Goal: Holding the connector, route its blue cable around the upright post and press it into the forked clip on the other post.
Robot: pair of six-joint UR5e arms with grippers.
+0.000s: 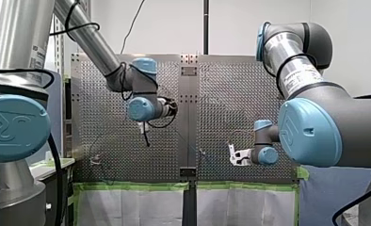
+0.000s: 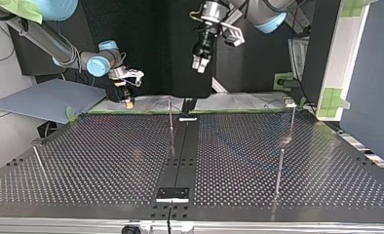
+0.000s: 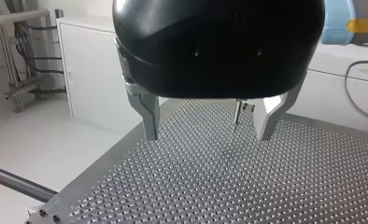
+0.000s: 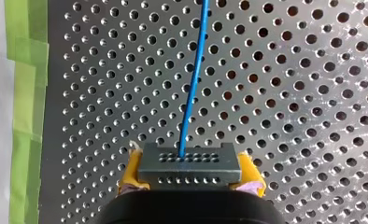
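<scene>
My right gripper is closed on the connector, a dark grey block caught by its two short ends between the yellow pads. The block's long axis therefore runs straight across the jaws from one pad to the other. Its holed face points away from the gripper, out ahead of the fingertips. The blue cable comes out of one of those holes. It runs nearly straight on ahead of the jaws, at right angles to the block's length, low over the perforated table. It goes out of the right wrist view before its far end shows. A strip of green tape lies along the table's edge, off to one side of this gripper. My left gripper hangs above the table with its metal fingers spread wide and nothing between them. Well ahead of them a thin upright post shows through the gap, nearer one finger than the other. Whether that post carries the forked clip I cannot tell.
</scene>
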